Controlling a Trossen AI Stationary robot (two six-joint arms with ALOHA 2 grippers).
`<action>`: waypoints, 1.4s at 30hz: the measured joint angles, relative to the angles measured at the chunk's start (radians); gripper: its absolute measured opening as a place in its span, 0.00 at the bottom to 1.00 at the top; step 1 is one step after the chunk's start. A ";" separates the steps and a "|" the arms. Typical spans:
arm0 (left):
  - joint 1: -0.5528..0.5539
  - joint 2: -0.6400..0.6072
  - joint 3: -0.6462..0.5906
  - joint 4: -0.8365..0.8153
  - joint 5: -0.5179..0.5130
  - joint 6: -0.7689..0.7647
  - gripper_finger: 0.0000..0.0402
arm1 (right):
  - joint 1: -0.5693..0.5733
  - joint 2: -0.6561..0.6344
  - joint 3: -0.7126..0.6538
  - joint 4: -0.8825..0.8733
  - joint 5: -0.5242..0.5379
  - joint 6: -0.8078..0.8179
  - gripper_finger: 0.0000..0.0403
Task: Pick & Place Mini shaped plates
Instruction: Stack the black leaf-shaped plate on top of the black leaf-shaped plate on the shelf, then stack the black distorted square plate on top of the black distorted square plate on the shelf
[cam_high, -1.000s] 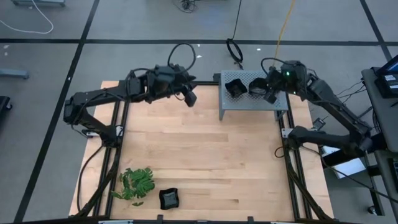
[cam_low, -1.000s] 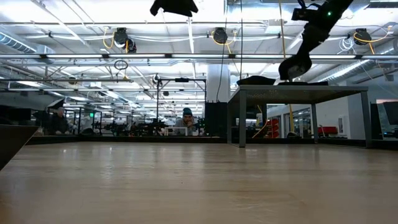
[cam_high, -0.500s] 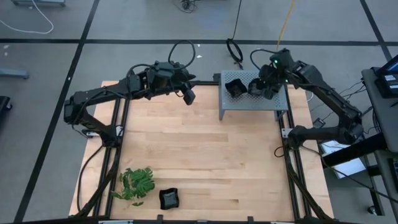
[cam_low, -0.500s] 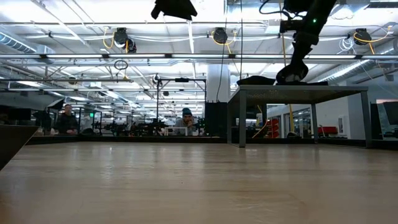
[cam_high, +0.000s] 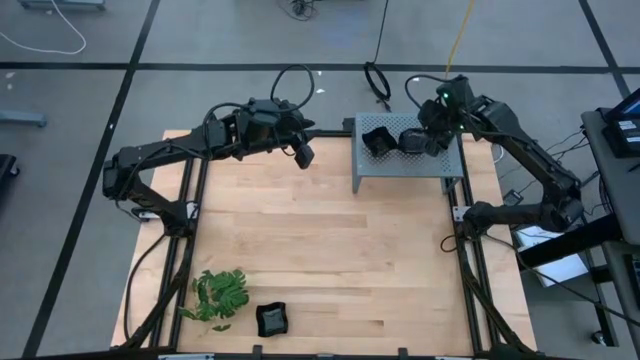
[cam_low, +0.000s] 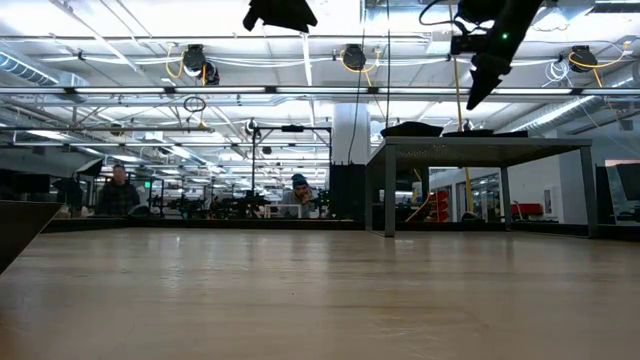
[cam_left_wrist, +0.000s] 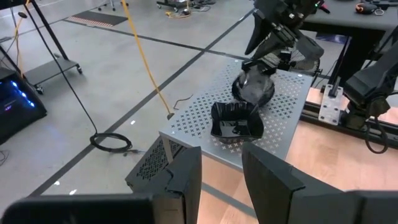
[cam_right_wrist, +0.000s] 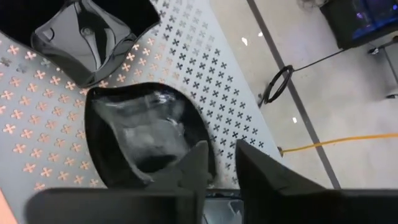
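Observation:
Three mini shaped plates lie flat on the top of the grey perforated box (cam_high: 405, 165): a square one (cam_high: 377, 140) (cam_left_wrist: 235, 121), a rounded one (cam_high: 412, 140) (cam_right_wrist: 146, 134), and another right of it, partly hidden under my right gripper. My right gripper (cam_right_wrist: 221, 163) (cam_low: 472, 98) hangs open just above the rounded plate's far rim, slanting down, touching nothing. A fourth, square plate (cam_high: 271, 319) rests on the wooden table near its front edge. High over the table's far middle my left gripper (cam_high: 303, 155) (cam_left_wrist: 221, 180) stands open, with nothing between its fingers, and points at the box.
A green leafy sprig (cam_high: 220, 293) lies left of the near plate. The box stands on legs at the table's far right (cam_low: 480, 140). Bare wood (cam_high: 320, 240) fills the middle. People show in the room behind the table (cam_low: 118, 190).
My right gripper has carried the rounded plate down onto the box's top beside the square plate and has let go of it. The plate now lies flat there, and the fingers stand just above it.

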 joint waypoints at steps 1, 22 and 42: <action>0.000 0.000 0.000 0.000 0.000 0.000 0.30 | 0.000 -0.002 0.000 0.007 0.000 0.000 0.20; -0.058 0.000 -0.002 -0.361 0.303 -0.349 0.30 | 0.008 -0.174 0.000 0.363 -0.268 0.317 0.38; -0.561 0.001 -0.484 -0.145 0.497 -0.575 0.30 | 0.324 -0.157 -0.058 0.602 -0.394 0.363 0.36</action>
